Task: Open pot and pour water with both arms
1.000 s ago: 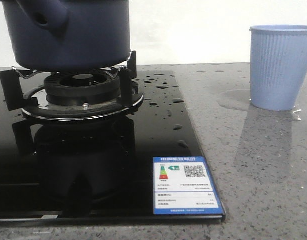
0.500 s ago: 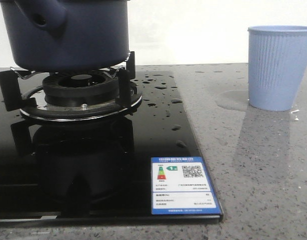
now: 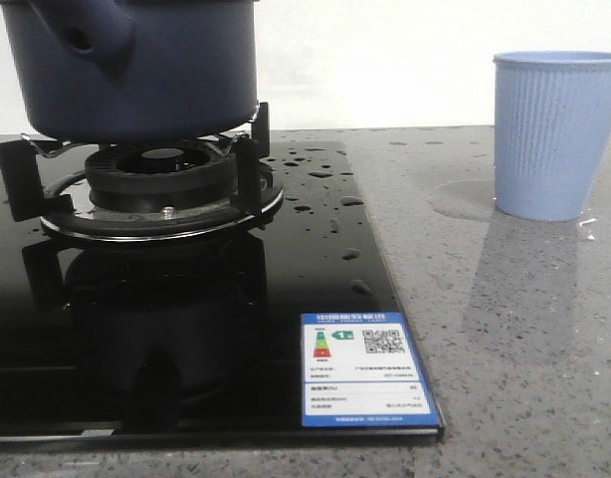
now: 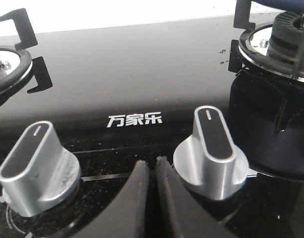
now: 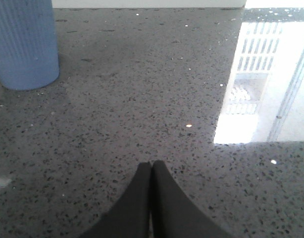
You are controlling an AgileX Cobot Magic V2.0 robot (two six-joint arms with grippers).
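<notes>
Filled most of the front view: grey speckled countertop (image 3: 524, 329), with a glossy black glass cooktop (image 3: 186, 339) over its left half. Sat at the upper left of that frame on the burner grate (image 3: 156, 184): the dark navy pot (image 3: 136, 65), stub handle toward the camera, top edge cut off by the frame. Stood upright at the upper right: a light blue ribbed cup (image 3: 556, 134), well apart from the pot. Lay scattered as droplets right of the burner and as a thin puddle just beside the cup's base: water (image 3: 320, 189). Stuck at the cooktop's lower right corner: 1 energy label (image 3: 363, 370). Hung near 2 silver knobs (image 4: 211, 148): left gripper (image 4: 152, 168), fingertips nearly together, empty. Hovered over bare counter: right gripper (image 5: 151, 171), fingertips pressed together, empty.
</notes>
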